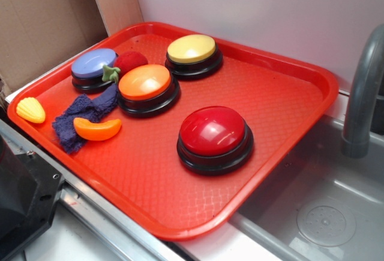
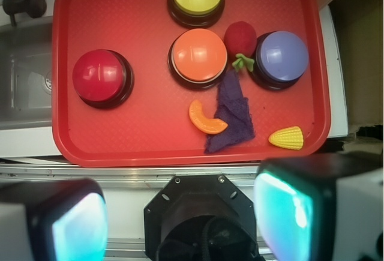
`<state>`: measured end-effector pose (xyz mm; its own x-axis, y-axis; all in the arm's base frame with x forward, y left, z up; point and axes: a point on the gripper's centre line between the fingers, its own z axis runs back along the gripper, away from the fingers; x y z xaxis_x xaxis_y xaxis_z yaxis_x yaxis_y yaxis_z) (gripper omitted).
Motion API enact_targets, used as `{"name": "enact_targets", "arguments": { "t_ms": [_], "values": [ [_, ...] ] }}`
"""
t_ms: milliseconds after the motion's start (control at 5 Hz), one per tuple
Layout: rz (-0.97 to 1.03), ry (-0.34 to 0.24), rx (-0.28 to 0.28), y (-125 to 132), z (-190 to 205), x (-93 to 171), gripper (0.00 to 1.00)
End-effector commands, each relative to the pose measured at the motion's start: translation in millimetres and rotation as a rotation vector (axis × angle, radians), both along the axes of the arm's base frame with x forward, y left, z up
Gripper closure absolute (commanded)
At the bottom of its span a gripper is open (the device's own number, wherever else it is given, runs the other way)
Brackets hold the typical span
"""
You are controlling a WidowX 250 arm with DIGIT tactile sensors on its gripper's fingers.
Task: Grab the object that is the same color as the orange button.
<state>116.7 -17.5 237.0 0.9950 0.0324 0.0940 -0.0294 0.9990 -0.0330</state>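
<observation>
The object, a small glossy orange crescent wedge (image 1: 97, 129) (image 2: 206, 119), lies on the red tray (image 1: 288, 117) (image 2: 138, 129) with one end against a purple cloth (image 1: 84, 112) (image 2: 232, 112). The orange button (image 1: 145, 83) (image 2: 198, 55) stands just beyond it, near the tray's middle. My gripper (image 2: 183, 219) is open, high up and back from the tray, over the robot's black base. Its two pads (image 2: 285, 216) stand wide apart with nothing between them. The wedge is well ahead of the gripper, slightly to the right in the wrist view.
On the tray also stand a yellow button (image 1: 191, 50), a red button (image 1: 213, 132) and a blue button (image 1: 93, 66), with a red strawberry toy (image 1: 128, 62) and a yellow ridged toy (image 1: 31, 110). A grey sink (image 1: 324, 213) and faucet (image 1: 363, 93) lie beside the tray.
</observation>
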Motion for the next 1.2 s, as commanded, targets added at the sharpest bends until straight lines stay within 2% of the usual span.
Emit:
{"name": "enact_targets", "arguments": {
  "t_ms": [0,400,600,1000],
  "values": [
    [0.0,0.0,0.0,0,0,0,0.0],
    [-0.175,-0.018,0.031,-5,-38,17,0.0],
    [-0.256,-0.067,0.019,-6,-56,20,0.0],
    [-0.356,-0.083,0.069,-2,-93,26,0.0]
  ]
}}
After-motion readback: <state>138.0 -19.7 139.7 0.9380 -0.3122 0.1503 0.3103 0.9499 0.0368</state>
